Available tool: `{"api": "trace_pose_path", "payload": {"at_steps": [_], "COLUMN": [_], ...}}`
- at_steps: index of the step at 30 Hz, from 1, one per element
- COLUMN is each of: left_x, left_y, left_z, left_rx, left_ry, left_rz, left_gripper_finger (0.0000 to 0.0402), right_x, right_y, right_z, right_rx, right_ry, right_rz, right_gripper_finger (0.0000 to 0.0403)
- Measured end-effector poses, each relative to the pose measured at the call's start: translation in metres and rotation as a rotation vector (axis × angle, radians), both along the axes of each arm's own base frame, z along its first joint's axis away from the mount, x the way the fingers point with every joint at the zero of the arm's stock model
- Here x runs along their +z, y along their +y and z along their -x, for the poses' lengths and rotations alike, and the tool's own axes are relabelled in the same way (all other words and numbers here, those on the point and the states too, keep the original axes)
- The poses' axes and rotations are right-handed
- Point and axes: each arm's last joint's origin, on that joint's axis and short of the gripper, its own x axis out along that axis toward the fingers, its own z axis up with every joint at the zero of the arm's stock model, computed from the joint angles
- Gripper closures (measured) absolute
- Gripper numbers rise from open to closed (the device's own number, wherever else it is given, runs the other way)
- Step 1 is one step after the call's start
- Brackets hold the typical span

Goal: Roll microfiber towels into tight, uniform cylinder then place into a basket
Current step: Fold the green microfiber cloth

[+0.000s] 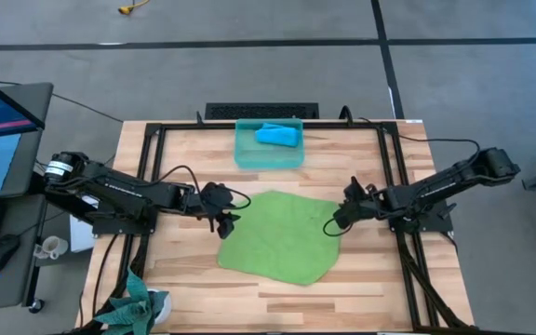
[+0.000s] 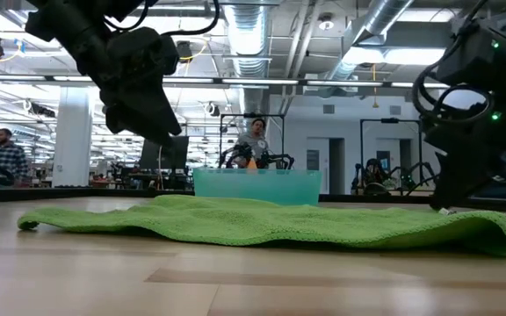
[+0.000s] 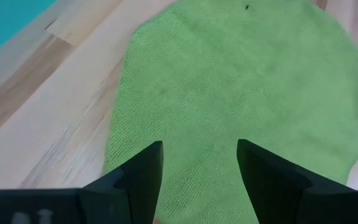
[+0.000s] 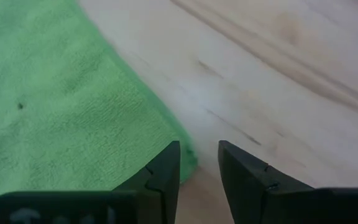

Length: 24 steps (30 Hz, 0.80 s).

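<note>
— Two tools flank the lime green towel point(image 1: 280, 235), which lies flat on the worktop point(image 1: 370, 279) between them. Which is nearer?

— Both sit at its edges. The left tool point(image 1: 227, 221) hangs over the towel's left border, the cloth running away ahead of its fingers. The right tool point(image 1: 335, 226) is at the right border, low over the edge, with bare wood just beside it.

— How open?

— Left one stands wide, holding nothing. Right one is at a narrower gap, also empty; the towel's edge lies just beside its fingertips.

— And the rest?

— The blue towel point(image 1: 278, 136) already lies rolled in the basket point(image 1: 246, 156), beyond the green one at the far side.
</note>
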Motion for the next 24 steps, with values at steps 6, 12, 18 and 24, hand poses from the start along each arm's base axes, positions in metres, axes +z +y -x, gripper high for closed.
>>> {"api": "trace_pose_path", "payload": {"at_steps": [6, 12, 18, 24], "left_x": [-0.003, -0.006, -0.009, -0.011], "left_y": [0.002, 0.003, 0.012, 0.026], "left_z": [0.004, 0.007, 0.012, 0.013], "left_rx": [0.052, 0.084, 0.192, 0.286], "left_ry": [0.048, 0.085, 0.13, 0.146], "left_rz": [-0.03, -0.045, -0.017, 0.018], "left_gripper_finger": [0.0203, 0.0203, 0.0203, 0.0203], "right_x": [-0.005, -0.01, -0.009, -0.009], "right_y": [0.001, 0.001, 0.001, 0.001], "right_z": [-0.001, 0.002, 0.001, 0.001], "right_rx": [0.045, 0.048, 0.05, 0.039], "right_ry": [-0.048, -0.063, -0.079, -0.082], "right_rz": [-0.035, -0.044, -0.051, -0.057], "right_gripper_finger": [0.0272, 0.0272, 0.0272, 0.0298]}}
